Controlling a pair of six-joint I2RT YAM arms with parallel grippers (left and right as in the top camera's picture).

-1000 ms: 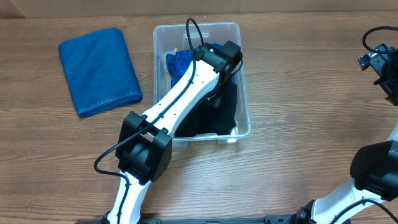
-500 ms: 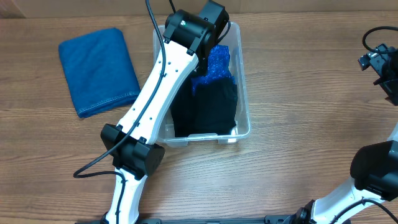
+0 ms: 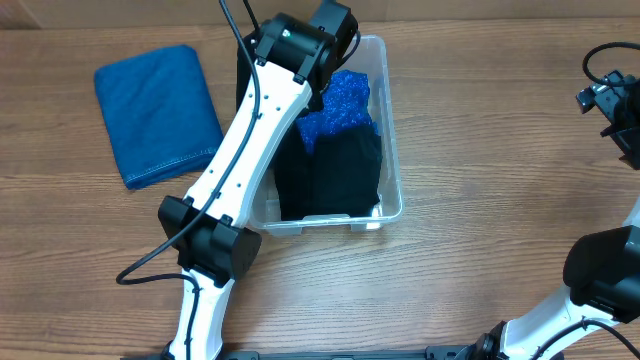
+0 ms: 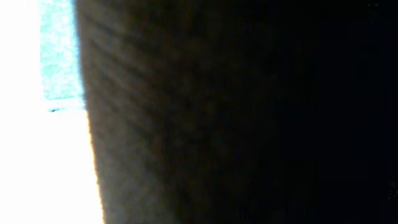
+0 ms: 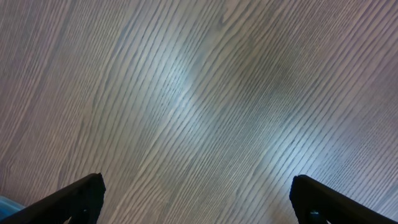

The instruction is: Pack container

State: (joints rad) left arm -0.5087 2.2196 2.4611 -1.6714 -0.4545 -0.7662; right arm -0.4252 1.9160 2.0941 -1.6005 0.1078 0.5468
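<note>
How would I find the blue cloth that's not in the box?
Start at the clear container in the middle of the wooden table. Left of it, a folded blue cloth lies flat on the wood, alone. The other blue cloth is brighter, crumpled and inside the container.

blurred dark fabric (image 4: 217,112) blocks the left claw from view.

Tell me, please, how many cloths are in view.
3: a folded blue cloth on the table left of the container, a speckled blue cloth and a black cloth inside it. The left arm may hide more.
</note>
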